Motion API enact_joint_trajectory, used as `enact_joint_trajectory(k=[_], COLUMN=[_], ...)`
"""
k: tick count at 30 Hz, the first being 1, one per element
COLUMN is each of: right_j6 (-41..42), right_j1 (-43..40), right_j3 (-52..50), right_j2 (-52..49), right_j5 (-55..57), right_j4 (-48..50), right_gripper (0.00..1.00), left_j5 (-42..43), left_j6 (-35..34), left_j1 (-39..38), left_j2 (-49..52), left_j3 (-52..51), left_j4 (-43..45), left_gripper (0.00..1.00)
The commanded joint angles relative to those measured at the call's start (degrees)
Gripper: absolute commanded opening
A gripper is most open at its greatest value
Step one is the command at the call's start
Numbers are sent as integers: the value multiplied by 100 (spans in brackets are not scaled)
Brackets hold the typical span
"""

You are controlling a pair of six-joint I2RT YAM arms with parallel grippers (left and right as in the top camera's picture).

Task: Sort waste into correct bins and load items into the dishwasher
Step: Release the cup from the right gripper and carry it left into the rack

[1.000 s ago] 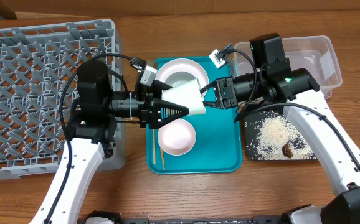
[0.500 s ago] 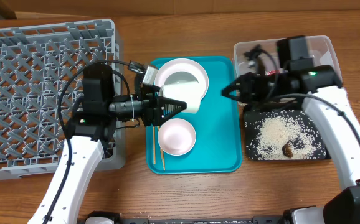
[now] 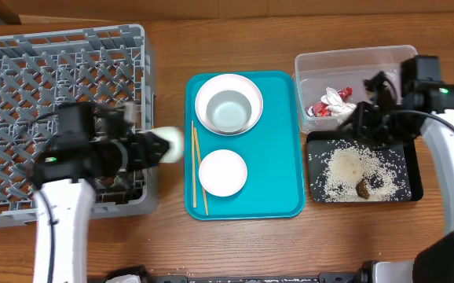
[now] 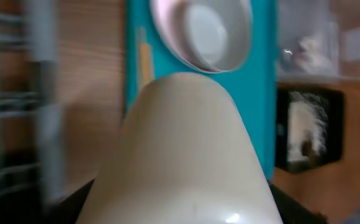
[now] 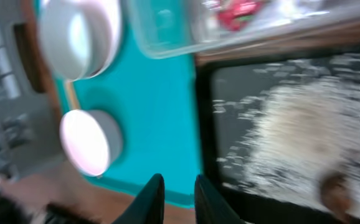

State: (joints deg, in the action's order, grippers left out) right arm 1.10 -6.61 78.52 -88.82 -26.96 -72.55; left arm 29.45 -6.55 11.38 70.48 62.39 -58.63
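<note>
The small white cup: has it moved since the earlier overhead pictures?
Yes. The small white cup, held in the left pincer, has gone left, off the teal tray toward the grey dish rack.

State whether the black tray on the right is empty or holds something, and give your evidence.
Not empty. The black tray holds scattered white rice and a small brown lump near its front edge.

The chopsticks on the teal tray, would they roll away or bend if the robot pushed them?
The chopsticks look thin and wooden, so probably stiff, not bendy. They lie loose and flat on the tray, so a sideways push would likely roll or scatter them. Being so slim and low, they may be hard to pinch.
</note>
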Motion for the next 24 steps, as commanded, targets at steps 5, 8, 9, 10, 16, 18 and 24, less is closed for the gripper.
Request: enact_joint_trajectory(k=[5, 8, 9, 10, 16, 18, 24], right_j6=[-116, -114, -114, -116, -116, -116, -116], right_j1=[-289, -273, -273, -273, -273, -273, -273], right_j3=[63, 63, 63, 63, 63, 63, 63], right_j2=[673, 680, 680, 680, 680, 680, 680], right_j5=[634, 629, 605, 590, 590, 590, 592], right_j4=[-131, -144, -160, -170, -221, -223, -232], right_gripper=[19, 19, 19, 19, 19, 19, 19], left_j5=[-2605, -2909, -2999, -3023, -3519, -3495, -3265], left_j6=[107, -33, -31, -26, -31, -31, -26], left_j1=[1307, 1486, 1513, 1513, 1513, 1513, 1513], left_j2=[-98, 37, 170, 251, 994, 1241, 1707], left_j3=[483, 481, 481, 481, 481, 481, 483], left_j4=[-424, -247, -52, 33, 424, 514, 494], left_gripper=[4, 4, 4, 4, 4, 4, 46])
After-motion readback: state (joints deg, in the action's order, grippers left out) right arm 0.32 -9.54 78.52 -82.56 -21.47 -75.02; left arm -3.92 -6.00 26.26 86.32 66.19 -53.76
